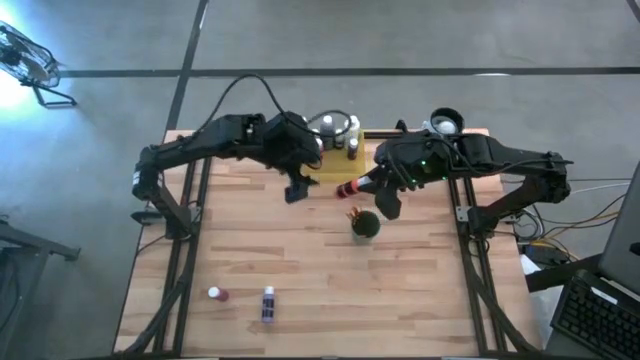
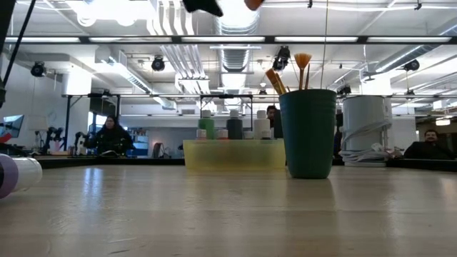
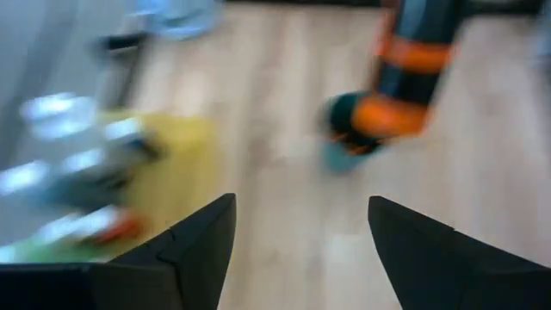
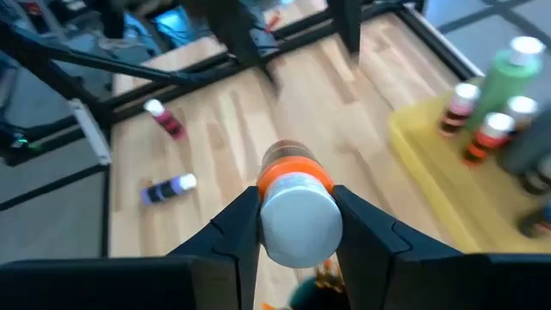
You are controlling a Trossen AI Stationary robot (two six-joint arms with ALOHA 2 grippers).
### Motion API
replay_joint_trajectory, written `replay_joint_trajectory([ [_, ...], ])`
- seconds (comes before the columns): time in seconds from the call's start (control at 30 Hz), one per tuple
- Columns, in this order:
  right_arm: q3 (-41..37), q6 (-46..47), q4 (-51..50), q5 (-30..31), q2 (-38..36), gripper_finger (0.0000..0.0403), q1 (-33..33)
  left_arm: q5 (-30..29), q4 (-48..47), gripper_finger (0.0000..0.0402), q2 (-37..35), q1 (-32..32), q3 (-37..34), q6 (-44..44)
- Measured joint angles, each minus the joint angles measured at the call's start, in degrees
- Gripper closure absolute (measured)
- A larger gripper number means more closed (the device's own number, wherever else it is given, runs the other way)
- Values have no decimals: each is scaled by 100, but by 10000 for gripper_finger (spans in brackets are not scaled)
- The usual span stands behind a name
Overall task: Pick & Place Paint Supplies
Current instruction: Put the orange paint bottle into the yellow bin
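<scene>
My right gripper (image 1: 372, 183) is shut on a small orange-red paint bottle (image 1: 348, 188) with a white cap, held above the table just beyond the dark green cup (image 1: 365, 225). The cup stands upright on the table and holds orange-brown brushes (image 2: 285, 75). My left gripper (image 1: 297, 190) hangs open and empty (image 3: 301, 207) near the yellow tray (image 1: 322, 160), which holds several upright bottles (image 1: 340, 130). A red bottle (image 1: 215, 294) and a purple bottle (image 1: 268, 305) lie on their sides near the table's front left. My right gripper pinches the bottle between its two fingers at its white-capped end (image 4: 274, 228). The fingers come slanting down from the table's right, and the bottle lies along them. Its orange body (image 4: 288, 164) sticks out past the fingertips toward the left, clear of the table.
The yellow tray (image 2: 234, 153) sits at the table's far middle edge, the cup (image 2: 308, 132) just in front and to the right of it. A white-and-black round object (image 1: 446, 123) stands at the far right. Bare wood lies between the cup and the two lying bottles (image 4: 168, 189).
</scene>
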Motion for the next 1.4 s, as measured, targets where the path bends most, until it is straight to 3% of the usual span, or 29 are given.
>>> replay_joint_trajectory([
  [0.13,4,-11,-333,168,-109,292,-186,-1326,-746,136,-120,-4,400,-22],
  [0.2,4,-53,-547,209,-108,292,-373,-1710,-957,138,-230,-4,470,-160],
  [0.57,4,-1103,-594,-397,562,292,-1814,-2360,-1127,138,-1133,-4,310,-1044],
  [0.93,26,-2384,-415,-758,1822,292,-2603,-2980,-1128,140,-1770,-4,-117,-1646],
  [1.2,767,-1144,-174,-520,2842,292,-2827,-2994,-1141,142,-1859,-2,-384,-1950],
  [1.4,1761,67,-885,-316,3701,292,-2882,-3000,-1177,143,-1853,-2,-516,-1795],
])
